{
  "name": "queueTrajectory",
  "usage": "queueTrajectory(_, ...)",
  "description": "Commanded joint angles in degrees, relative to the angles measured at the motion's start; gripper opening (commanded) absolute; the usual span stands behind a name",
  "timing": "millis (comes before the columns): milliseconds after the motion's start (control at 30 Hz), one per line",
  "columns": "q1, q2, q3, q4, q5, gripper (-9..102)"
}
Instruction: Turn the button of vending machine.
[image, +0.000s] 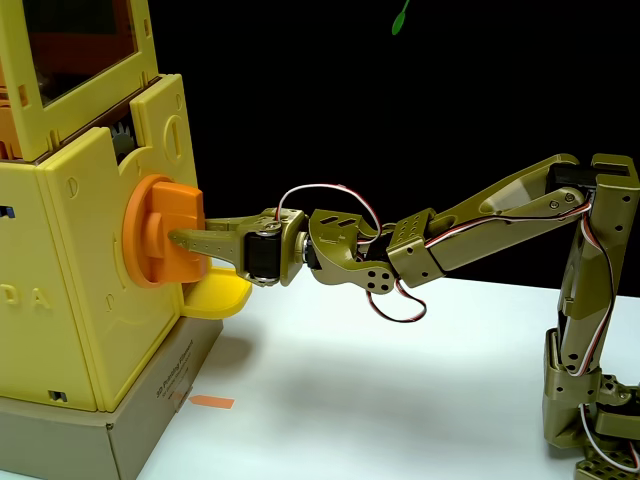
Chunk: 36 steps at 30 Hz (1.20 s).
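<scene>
While the arm reaches left in the fixed view, the jaws of the gripper (185, 240) are at the button (160, 232) on the vending machine (90, 290).

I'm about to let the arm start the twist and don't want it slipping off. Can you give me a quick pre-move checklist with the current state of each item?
1. Gripper at the button: ok, its fingertip lies across the orange bar.
2. Fingers closed firmly on the bar: cannot tell, the far finger's tip is hidden.
3. Arm lined up with the knob: ok, the wrist points roughly level at it.
4. Yellow tray clear of the gripper: ok, it sits just below.
5. Vending machine seated on its grey base: ok.
</scene>
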Motion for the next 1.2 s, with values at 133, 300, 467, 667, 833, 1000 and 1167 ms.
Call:
queueTrajectory(133,0.44,2.64,0.18,-0.97,18.19,-1)
queueTrajectory(300,0.44,4.57,0.79,-0.97,38.85,-1)
queueTrajectory(467,0.18,6.33,2.11,-0.26,60.47,-1)
queueTrajectory(667,-0.44,7.12,3.87,0.62,88.95,-1)
queueTrajectory(833,-0.7,7.65,7.21,0.97,120.32,0)
queueTrajectory(1000,-1.14,8.96,7.12,4.75,145.72,0)
queueTrajectory(1167,-2.11,10.46,6.94,4.83,162.6,0)
